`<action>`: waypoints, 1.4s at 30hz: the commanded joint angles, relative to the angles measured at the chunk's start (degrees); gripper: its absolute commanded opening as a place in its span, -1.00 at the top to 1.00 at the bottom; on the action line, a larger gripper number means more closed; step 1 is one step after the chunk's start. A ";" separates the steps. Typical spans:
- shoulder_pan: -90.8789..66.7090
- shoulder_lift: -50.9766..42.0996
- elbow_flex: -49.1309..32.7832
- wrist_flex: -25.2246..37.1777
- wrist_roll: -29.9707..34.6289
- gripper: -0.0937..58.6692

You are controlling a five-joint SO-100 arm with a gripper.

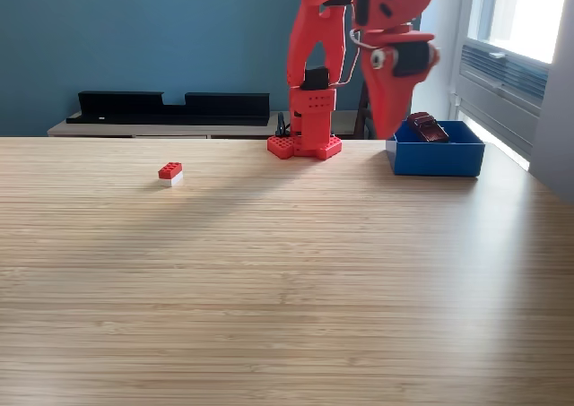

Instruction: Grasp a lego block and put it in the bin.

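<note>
Beside the blue bin, at its left edge in the exterior view, the gripper is seen blurred; whether it is apart or together cannot be told. The lego block lies far left of the bin, its long axis running roughly left to right.

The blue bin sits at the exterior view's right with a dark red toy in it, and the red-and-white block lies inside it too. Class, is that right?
Not quite. The exterior view shows the block lying on the table, far left of the bin. Only the dark red toy is in it.
</note>
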 commanded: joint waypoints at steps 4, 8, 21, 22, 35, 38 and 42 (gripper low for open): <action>21.18 2.55 -0.53 2.37 -1.23 0.99; 26.63 2.55 -1.23 2.46 -3.96 0.99; 28.04 2.55 -2.29 2.46 -5.01 0.99; 28.04 2.55 -2.29 2.46 -5.01 0.99; 27.42 2.55 -2.37 2.46 -5.54 0.99; 28.13 2.55 -2.55 2.46 -5.54 0.99; 31.20 2.46 -3.52 2.37 -4.39 0.99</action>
